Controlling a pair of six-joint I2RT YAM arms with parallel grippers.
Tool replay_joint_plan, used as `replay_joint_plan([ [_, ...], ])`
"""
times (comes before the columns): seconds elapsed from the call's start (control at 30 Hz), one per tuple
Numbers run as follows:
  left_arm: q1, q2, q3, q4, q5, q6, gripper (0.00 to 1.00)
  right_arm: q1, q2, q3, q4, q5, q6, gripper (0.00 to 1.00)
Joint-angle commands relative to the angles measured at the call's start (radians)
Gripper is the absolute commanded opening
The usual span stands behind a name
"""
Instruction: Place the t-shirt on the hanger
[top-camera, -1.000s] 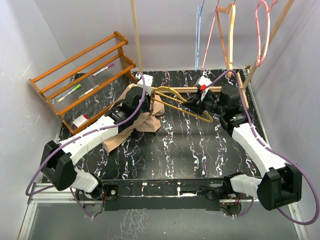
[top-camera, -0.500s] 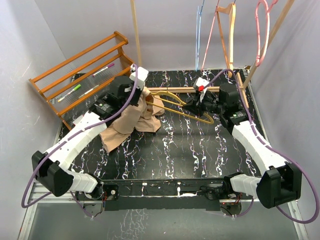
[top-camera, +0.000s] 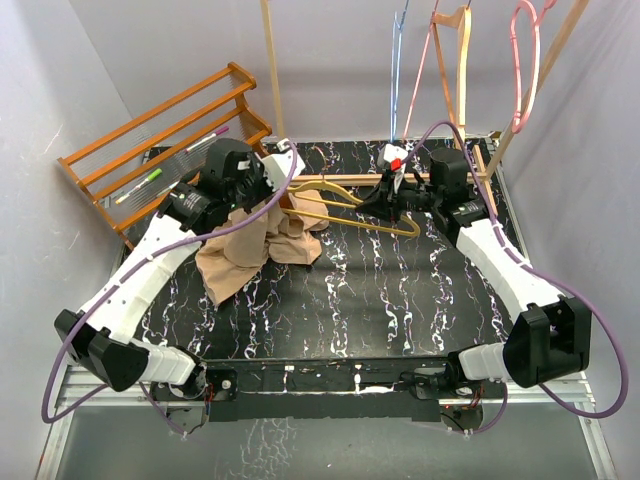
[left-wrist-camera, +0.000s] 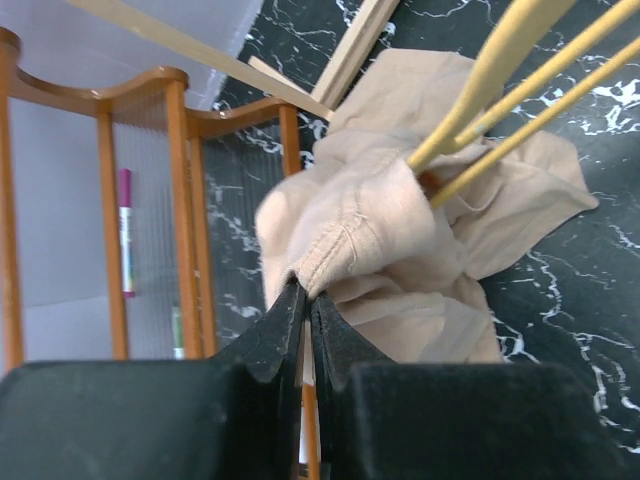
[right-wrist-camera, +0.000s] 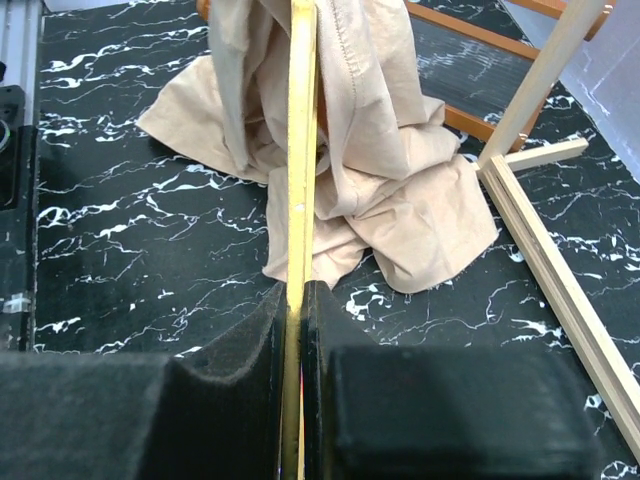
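Now the left tool, pinching the t-shirt hem, stands higher toward upper left than before; the right tool clamps the hanger, its tip inside the cloth: threading seems begun.

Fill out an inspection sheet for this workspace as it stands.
Surface: black marble-patterned tabletop; no spill seen.
Job's things: plain tan fabric t-shirt bunched at the left rear, partly lifted; thin mustard-yellow clothes hanger with its end inside the fabric folds.
Clutter: orange-brown wooden rack holding a pink marker and a green marker.
Grippers: left end effector shut on the t-shirt's stitched hem; right end effector shut on the hanger.
Cables: purple cables loop along both arms.
Surroundings: spare hangers hang from a pale wooden frame at the back; white walls.
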Motion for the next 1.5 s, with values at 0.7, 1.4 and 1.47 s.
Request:
replay_joint_plan([
  [0.7,-0.109,0.247,0.645,-0.352,0.018,0.141,0.0,-0.017,-0.004,0.016,0.358,-0.093,0.118,0.08],
  [1.4,-0.188,0.331,0.804,-0.226,-0.11,0.147,0.0,0.011,-0.048,-0.104,0.44,-0.007,0.154,0.08],
  [1.47,-0.188,0.337,0.808,-0.227,-0.115,0.137,0.0,0.013,-0.055,-0.114,0.457,-0.002,0.162,0.08],
])
